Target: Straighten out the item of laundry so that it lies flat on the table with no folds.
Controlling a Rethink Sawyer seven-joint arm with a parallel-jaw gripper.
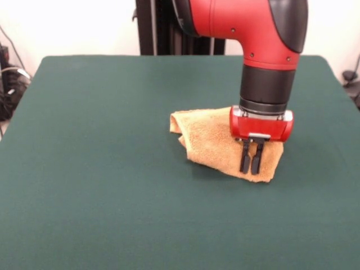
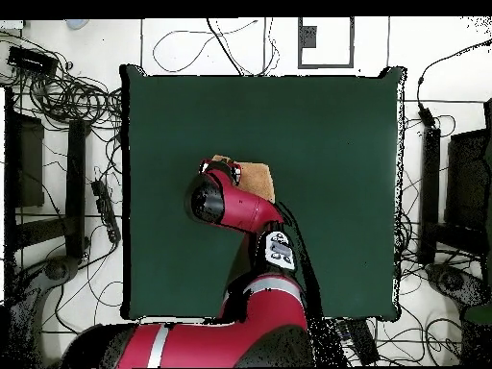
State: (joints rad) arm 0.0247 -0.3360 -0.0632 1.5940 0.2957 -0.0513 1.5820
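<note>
Surroundings: pale wall behind the table in the front view; cables (image 2: 67, 96) lie in loops on the light floor around it in the overhead view.
Table: table (image 1: 90, 169), covered in dark green cloth, fills most of the front view; its near edge is cut off at the bottom of the front view.
Towel: orange-tan towel (image 1: 211, 138) lies a little right of the table's middle in the front view, bunched and folded over itself, with a raised fold at its left end and a corner reaching down to the right.
Towel from above: only a strip of it shows past the arm's wrist; the rest is hidden beneath the arm.
Arm: red and black arm (image 1: 264, 50) comes down over the towel's right part; its upper section is cut off by the top edge.
Gripper: gripper (image 1: 251, 164) hangs from a red block, two black fingers (image 1: 244, 160) pointing down, close together with a narrow gap between them.
Hold: the tips sit over the towel's lower right part; whether they pinch cloth or merely stand in front of it cannot be told.
Writing: none legible; a small panel (image 2: 280, 252) on the arm shows marks too small to read.
Care tag: not made out in either view.
</note>
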